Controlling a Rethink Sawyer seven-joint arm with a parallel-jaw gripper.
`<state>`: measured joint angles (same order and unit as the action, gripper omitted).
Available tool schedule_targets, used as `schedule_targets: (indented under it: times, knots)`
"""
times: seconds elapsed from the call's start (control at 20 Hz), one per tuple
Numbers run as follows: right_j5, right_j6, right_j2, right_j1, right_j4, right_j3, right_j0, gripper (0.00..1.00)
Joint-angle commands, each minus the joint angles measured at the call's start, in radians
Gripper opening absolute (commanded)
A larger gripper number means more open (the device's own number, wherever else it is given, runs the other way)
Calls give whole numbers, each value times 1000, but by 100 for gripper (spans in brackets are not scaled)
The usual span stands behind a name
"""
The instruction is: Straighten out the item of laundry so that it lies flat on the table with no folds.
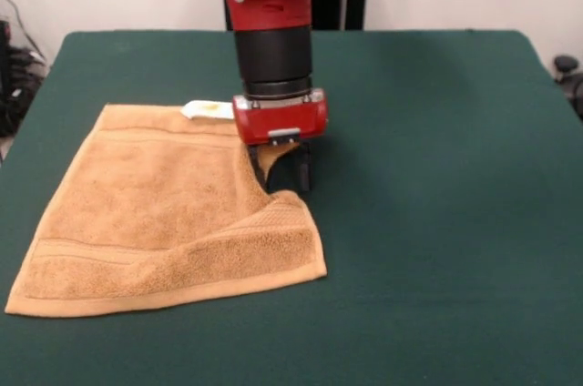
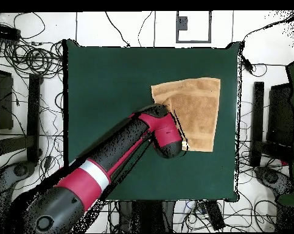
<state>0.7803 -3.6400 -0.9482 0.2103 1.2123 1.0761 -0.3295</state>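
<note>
One towel [image 1: 155,213] is all we have to deal with, a golden-tan terry square lying on the dark green table [image 1: 437,222] in the left half of the front view, and toward the upper right of the table in the overhead view. Most of it lies spread, but its right edge in the front view is drawn up and inward, where a raised ridge runs from the lower right corner toward the gripper [image 1: 282,167]. We see the gripper low at that edge, in the middle of the front view, with tan cloth showing between its dark fingers, but they are open, so we judge it not to be pinching the towel's edge. A small white tag [image 1: 208,110] shows at the upper edge of the towel, just left of the red wrist.

We judge the cloth to be light, soft and limp: it will drape and follow wherever an edge is pulled, and it cannot be pushed flat from the side, as it would only bunch. Terry pile on felt likely drags rather than slides, so a pull may carry the whole towel along. We think the best hold is the woven border at the gathered right edge or its nearest corner, pinched thin and drawn outward toward the right of the front view
</note>
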Motion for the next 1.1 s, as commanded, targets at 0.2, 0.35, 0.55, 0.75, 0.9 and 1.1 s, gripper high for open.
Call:
schedule_targets:
  times: [0.2, 0.35, 0.55, 0.75, 0.9, 1.1]
  knots:
    - [371, -968, 274, 30, 232, -85, 23, 100]
    - [395, -973, 287, 21, 230, -78, 27, 100]
    - [410, -972, 290, 21, 223, -80, 32, 100]
    - [427, -970, 297, 16, 219, -75, 34, 100]
    - [431, -973, 301, 10, 221, -70, 34, 100]
    - [422, -966, 307, 2, 222, -59, 31, 100]
